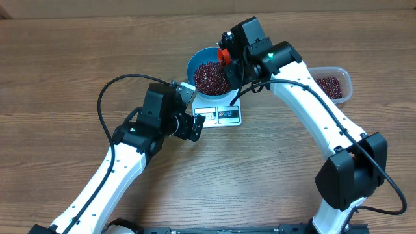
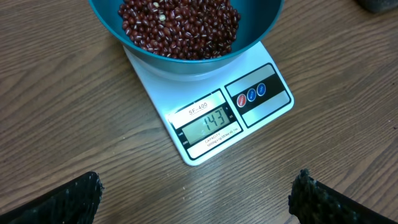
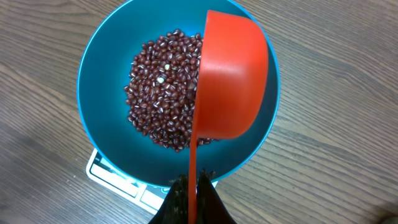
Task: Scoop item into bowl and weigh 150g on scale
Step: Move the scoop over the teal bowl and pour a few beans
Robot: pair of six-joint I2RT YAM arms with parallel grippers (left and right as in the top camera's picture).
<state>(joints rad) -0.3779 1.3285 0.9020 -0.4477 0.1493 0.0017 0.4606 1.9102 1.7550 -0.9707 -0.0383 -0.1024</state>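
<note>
The blue bowl (image 1: 193, 65) stands on the white scale (image 1: 221, 116), and a heap of red-brown beans (image 1: 209, 78) fills its bottom. In the left wrist view the scale's display (image 2: 210, 122) reads 143 below the bowl (image 2: 261, 28). My right gripper (image 3: 194, 183) is shut on the thin handle of an orange-red scoop (image 3: 233, 81). The scoop hangs tipped on its side over the bowl's right half, above the beans (image 3: 161, 93). Above the table just left of the scale's front, my left gripper (image 1: 194, 127) is open with nothing between its fingers (image 2: 68, 202).
A clear plastic tub (image 1: 331, 84) holding more beans sits at the right, behind the right arm. A black cable loops over the table left of the left arm (image 1: 104, 97). Bare wood lies in front of the scale.
</note>
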